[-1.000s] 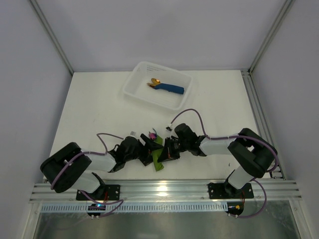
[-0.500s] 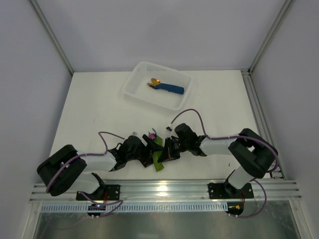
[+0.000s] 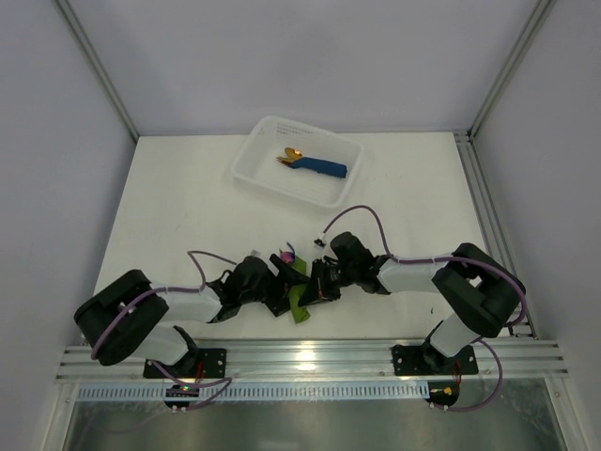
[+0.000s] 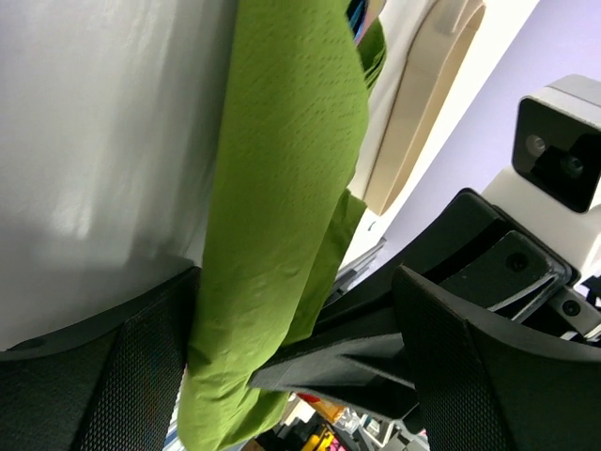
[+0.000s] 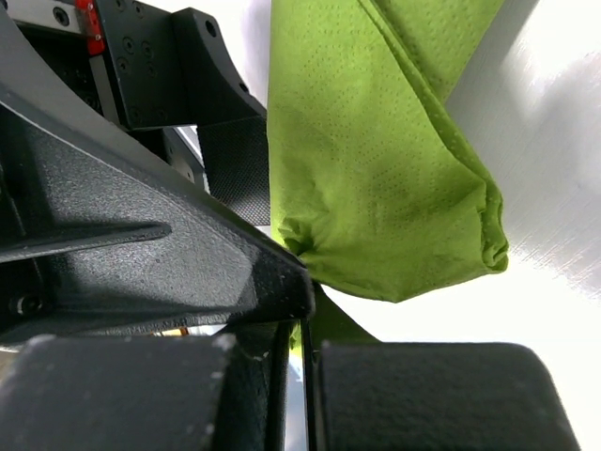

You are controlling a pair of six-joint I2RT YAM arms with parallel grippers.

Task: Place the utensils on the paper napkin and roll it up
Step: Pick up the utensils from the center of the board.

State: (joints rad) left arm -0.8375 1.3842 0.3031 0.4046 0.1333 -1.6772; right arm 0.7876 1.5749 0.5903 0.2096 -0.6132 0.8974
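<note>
The olive-green paper napkin (image 3: 298,303) lies rolled into a tube near the table's front, between both grippers. The utensils show only as iridescent pink-purple ends (image 3: 286,255) sticking out of its far end, and as a bluish tip in the left wrist view (image 4: 357,11). My left gripper (image 3: 279,289) is open. Its jaws (image 4: 291,282) straddle the roll (image 4: 282,188), which rests against one mesh finger (image 4: 141,366). My right gripper (image 3: 315,285) is shut (image 5: 305,324) on a thin flap of the napkin beside the roll's end (image 5: 376,169).
A white tray (image 3: 246,160) at the back holds a blue rolled napkin with gold cutlery (image 3: 317,166). The tray's side shows as a beige oblong past the roll in the left wrist view. The right gripper's finger (image 4: 376,357) reaches in between my left jaws. A metal rail (image 3: 310,357) runs along the near edge.
The left arm's rear links shifted slightly and came back. Both grippers and the rolled napkin stay where they were.
</note>
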